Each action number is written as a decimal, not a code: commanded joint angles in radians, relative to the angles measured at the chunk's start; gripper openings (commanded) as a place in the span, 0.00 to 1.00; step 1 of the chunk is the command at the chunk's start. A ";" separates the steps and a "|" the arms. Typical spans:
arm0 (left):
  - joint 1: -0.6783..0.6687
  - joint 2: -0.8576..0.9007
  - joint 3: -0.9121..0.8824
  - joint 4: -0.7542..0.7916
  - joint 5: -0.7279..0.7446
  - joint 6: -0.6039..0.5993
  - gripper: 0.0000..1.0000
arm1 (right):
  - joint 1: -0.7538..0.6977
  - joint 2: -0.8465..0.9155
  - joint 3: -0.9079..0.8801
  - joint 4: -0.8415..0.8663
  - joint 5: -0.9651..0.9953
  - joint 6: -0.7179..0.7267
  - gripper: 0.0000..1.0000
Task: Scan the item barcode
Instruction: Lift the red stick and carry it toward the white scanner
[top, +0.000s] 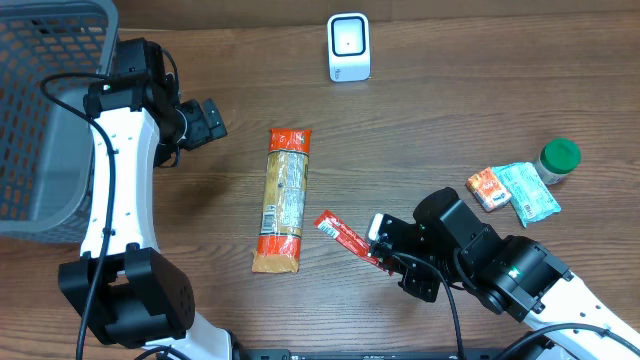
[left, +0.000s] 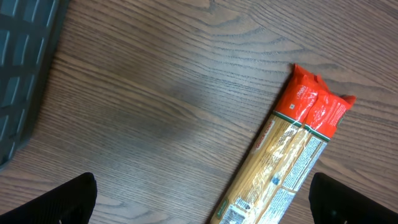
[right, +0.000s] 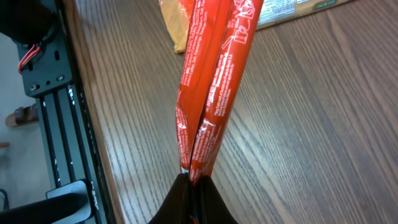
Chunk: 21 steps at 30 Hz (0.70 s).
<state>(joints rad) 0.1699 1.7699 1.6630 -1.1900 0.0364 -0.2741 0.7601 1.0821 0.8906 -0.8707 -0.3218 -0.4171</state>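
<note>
Mock shop checkout on a lab bench: wood-grain table (top: 420, 130), grey mesh basket (top: 35, 150) close by the left gripper (top: 212, 118), white barcode scanner (top: 348, 47) farther off. Groceries lying about: pasta pack (top: 283, 200), red stick pack (top: 340, 235), green-lid jar (top: 558, 160), small packets (top: 528, 192). Aluminium rail (right: 56, 124) at table edge.

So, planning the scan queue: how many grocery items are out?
5: spaghetti pack mid-table; red sachet in right tool; orange packet, teal packet, green-lidded jar at right. Basket partly cropped.
</note>
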 joint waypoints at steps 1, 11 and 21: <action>-0.006 0.002 0.017 -0.002 -0.003 0.016 1.00 | -0.002 -0.014 0.005 0.022 0.048 0.023 0.04; -0.006 0.002 0.017 -0.002 -0.003 0.016 1.00 | -0.003 -0.010 0.005 0.153 0.439 0.235 0.03; -0.006 0.002 0.017 -0.002 -0.003 0.016 1.00 | -0.003 0.113 0.117 0.252 0.800 0.214 0.03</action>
<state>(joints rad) 0.1699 1.7699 1.6630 -1.1900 0.0368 -0.2737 0.7597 1.1477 0.9199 -0.6281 0.2970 -0.2020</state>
